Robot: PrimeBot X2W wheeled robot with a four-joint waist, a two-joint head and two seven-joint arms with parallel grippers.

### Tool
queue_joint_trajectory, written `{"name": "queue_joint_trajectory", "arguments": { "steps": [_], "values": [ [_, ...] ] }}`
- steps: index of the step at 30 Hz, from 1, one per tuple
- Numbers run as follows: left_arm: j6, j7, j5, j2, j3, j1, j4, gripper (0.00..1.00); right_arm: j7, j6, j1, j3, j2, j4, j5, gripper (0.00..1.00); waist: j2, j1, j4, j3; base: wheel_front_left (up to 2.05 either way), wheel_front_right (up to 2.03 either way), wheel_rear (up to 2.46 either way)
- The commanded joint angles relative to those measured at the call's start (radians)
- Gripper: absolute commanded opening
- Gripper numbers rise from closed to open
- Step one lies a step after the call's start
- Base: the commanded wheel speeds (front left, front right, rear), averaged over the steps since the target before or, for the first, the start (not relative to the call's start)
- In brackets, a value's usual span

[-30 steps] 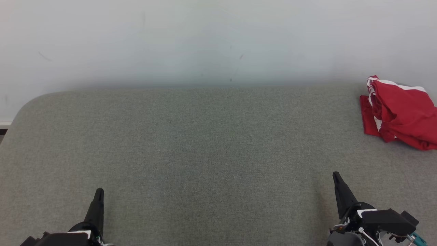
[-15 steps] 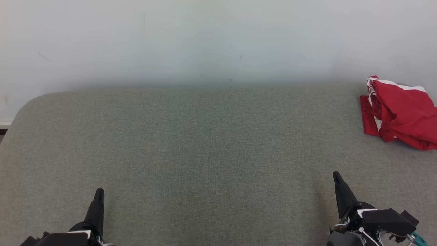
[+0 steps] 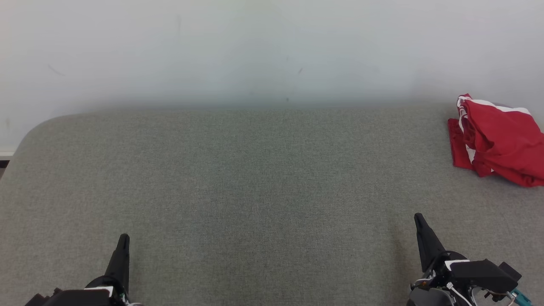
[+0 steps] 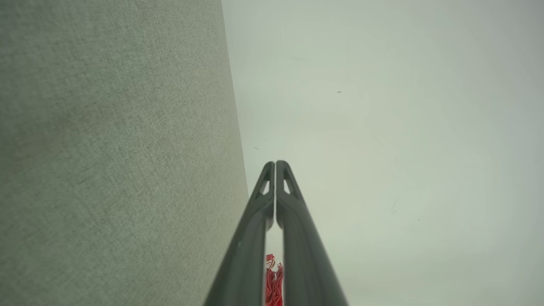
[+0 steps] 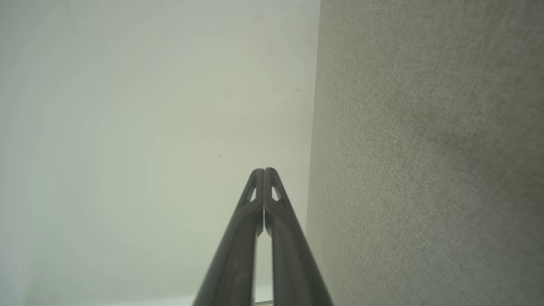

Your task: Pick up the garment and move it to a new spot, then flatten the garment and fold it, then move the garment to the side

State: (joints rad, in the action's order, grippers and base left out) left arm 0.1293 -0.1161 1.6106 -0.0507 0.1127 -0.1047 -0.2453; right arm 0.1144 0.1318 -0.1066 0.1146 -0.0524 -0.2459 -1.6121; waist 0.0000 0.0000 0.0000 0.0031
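Observation:
A crumpled red garment [image 3: 497, 142] with white trim lies at the far right of the grey fabric surface [image 3: 255, 178], close to the wall. A sliver of the garment [image 4: 273, 282] shows between the finger bases in the left wrist view. My left gripper [image 3: 123, 239] rests at the lower left, shut and empty, far from the garment. At the lower right my right gripper [image 3: 418, 217] is shut too, holding nothing, well below the garment. The wrist views show each pair of fingers pressed together, left gripper [image 4: 275, 163] and right gripper [image 5: 264, 170].
A pale wall [image 3: 255, 51] rises directly behind the grey surface. The surface has a rounded corner at the far left [image 3: 38, 125], with a strip of floor and skirting [image 3: 4, 155] beyond it.

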Motion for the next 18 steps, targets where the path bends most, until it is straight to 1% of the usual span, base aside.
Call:
{"name": "queue_joint_trajectory", "arguments": {
  "steps": [1, 18],
  "values": [
    [0.003, 0.000, 0.004, 0.001, 0.003, -0.010, -0.002, 0.00, 0.003, -0.002, -0.005, 0.000, 0.004, 0.003, -0.001, 0.00, 0.0000, 0.0000, 0.000, 0.000, 0.00, 0.00, 0.00],
    [0.003, 0.000, 0.004, 0.001, 0.003, -0.010, -0.001, 0.00, 0.003, -0.002, -0.005, 0.000, 0.004, 0.003, -0.001, 0.00, 0.0000, 0.0000, 0.000, 0.000, 0.00, 0.00, 0.00]
  ]
}}
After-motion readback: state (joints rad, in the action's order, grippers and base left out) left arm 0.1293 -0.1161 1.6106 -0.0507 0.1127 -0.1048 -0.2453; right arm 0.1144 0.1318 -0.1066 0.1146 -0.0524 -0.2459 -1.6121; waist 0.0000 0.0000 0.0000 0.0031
